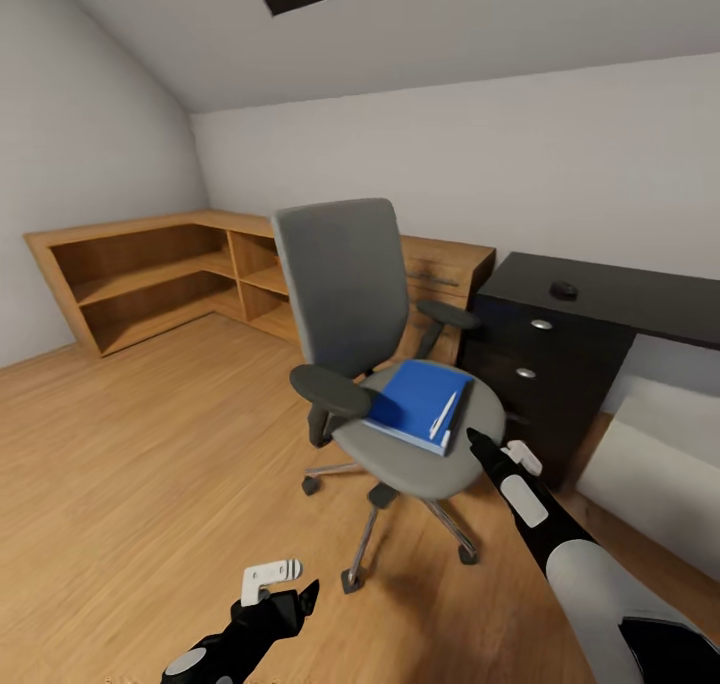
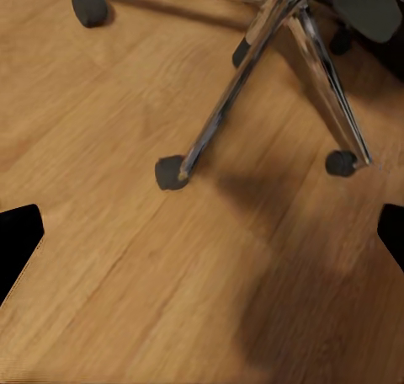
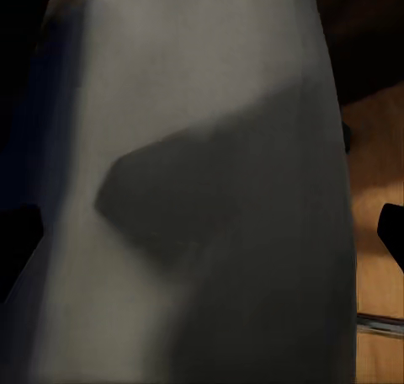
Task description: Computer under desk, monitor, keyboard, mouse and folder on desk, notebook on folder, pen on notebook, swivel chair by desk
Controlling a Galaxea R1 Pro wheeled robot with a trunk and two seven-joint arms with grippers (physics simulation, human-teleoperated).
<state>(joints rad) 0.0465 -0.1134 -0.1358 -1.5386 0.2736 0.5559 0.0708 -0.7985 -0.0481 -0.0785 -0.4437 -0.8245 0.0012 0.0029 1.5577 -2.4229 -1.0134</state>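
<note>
The grey fabric swivel chair with black armrests and a chrome five-star base (image 1: 385, 364) is standing on the wooden plank floor (image 1: 150, 464), at about 9 o'clock of the black desk with drawers (image 1: 590, 309). A thin blue folder (image 1: 415, 401) is lying flat on the seat near its middle, and a blue notebook appears to be resting on it, although the two cannot be separated with certainty. A slim white pen (image 1: 443, 415) is lying on top near the stack's 4 o'clock corner. A small dark round object, possibly the mouse (image 1: 564, 290), is sitting on the desk top. The stack is judged light and fairly stiff, with smooth covers that are likely to slide on one another; the loose pen is likely to roll if the stack is tilted. The recommended hold is at the edge nearest the right gripper (image 1: 487, 447), with the stack kept level. The right arm is reaching forward and slightly upward, its black fingertips hovering just beside the seat rim at 4 o'clock of the folder; the tips are showing far apart at the borders of the right wrist view, so the pincer is spread wide and gripping nothing. The left gripper (image 1: 285, 594) is hanging low over the floor near the chair's castors, likewise spread wide and empty.
</note>
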